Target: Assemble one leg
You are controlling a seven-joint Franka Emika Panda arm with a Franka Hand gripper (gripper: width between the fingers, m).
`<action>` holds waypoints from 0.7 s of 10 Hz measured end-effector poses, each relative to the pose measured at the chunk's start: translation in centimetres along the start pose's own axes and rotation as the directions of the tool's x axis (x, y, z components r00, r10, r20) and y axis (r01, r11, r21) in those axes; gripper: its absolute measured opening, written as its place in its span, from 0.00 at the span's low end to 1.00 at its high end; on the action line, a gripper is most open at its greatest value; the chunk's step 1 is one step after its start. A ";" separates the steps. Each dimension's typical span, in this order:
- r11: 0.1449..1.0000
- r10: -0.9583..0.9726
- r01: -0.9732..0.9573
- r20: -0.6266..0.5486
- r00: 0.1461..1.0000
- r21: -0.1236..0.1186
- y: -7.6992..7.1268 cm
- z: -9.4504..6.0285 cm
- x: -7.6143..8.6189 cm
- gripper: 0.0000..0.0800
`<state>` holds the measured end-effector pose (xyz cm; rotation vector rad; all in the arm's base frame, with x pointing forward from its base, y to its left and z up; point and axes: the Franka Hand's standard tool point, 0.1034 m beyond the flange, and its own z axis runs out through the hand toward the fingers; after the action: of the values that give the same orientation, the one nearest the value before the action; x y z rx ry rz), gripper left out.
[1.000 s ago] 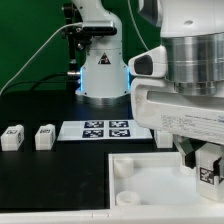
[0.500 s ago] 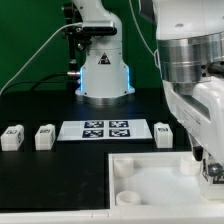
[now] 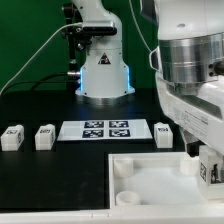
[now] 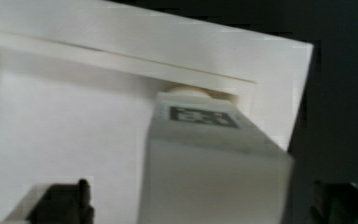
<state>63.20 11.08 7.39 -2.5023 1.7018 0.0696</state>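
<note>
Smooth white blocky leg (image 4: 215, 150) (square-tagged) between dark fingers (image 4: 64, 201) of the wide-spread hand (image 4: 201, 202)

Blurred, the two dark fingers (image 4: 60, 203) run off the wrist view's edge; the exterior view's bottom edge crops the large white square plastic tray (image 3: 160, 188).

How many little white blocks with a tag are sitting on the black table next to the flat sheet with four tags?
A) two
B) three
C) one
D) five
B: two legs lie at the exterior view's left of the marker board, and one more lies at its right end.
</note>
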 end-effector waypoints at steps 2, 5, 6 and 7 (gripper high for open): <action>0.976 -0.216 0.216 -0.005 0.976 -0.004 -0.1 0.0 -0.3 0.81; 0.876 -0.482 0.482 -0.005 0.876 -0.006 0.0 0.0 -0.1 0.81; 0.822 -0.570 0.570 -0.009 0.822 -0.012 0.0 0.1 -0.1 0.81; 0.681 -0.732 0.731 -0.023 0.681 -0.040 -0.1 0.5 -0.3 0.81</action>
<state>63.20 11.42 6.88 -3.0084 0.5693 -0.0292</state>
